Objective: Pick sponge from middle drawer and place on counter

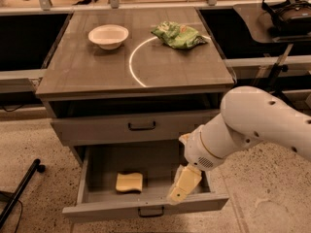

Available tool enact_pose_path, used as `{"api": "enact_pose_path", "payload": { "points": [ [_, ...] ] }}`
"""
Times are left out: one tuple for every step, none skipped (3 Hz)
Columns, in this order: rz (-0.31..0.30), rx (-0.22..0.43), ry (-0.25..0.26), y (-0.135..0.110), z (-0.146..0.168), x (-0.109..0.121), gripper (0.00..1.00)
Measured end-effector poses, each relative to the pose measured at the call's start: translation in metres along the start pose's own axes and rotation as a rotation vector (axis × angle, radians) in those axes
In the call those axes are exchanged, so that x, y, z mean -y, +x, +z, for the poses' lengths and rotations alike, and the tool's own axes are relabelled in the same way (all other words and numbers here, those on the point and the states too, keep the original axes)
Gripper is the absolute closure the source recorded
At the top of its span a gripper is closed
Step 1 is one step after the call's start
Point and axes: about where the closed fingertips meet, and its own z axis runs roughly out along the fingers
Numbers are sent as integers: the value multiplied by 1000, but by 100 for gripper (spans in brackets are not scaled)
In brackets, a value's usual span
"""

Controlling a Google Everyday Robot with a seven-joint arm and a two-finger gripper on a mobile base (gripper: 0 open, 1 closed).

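Note:
The pale-yellow sponge [129, 182] lies flat on the floor of the middle drawer [146, 209], left of its centre. The drawer is pulled out, below the closed drawer with the taller front [131, 126]. My gripper [182, 184] hangs pointing down over the right part of the open drawer, to the right of the sponge and apart from it. The large white arm [252, 125] reaches in from the right. The counter [92, 69] with its white arc [134, 69] is above.
A white bowl [108, 35] sits at the counter's back left and a green snack bag [177, 34] at the back right. A black stand leg [22, 191] lies on the floor to the left. Dark tables flank the cabinet.

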Motion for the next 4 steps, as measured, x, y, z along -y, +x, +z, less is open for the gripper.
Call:
{"api": "enact_pose_path", "payload": {
  "points": [
    [3,-4,-1,2,3,1,0],
    [16,-20,-8,9,18,6,0],
    [33,-42,-10,26,47,16,0],
    [73,-30,-68,57,118,40,0]
  ]
}}
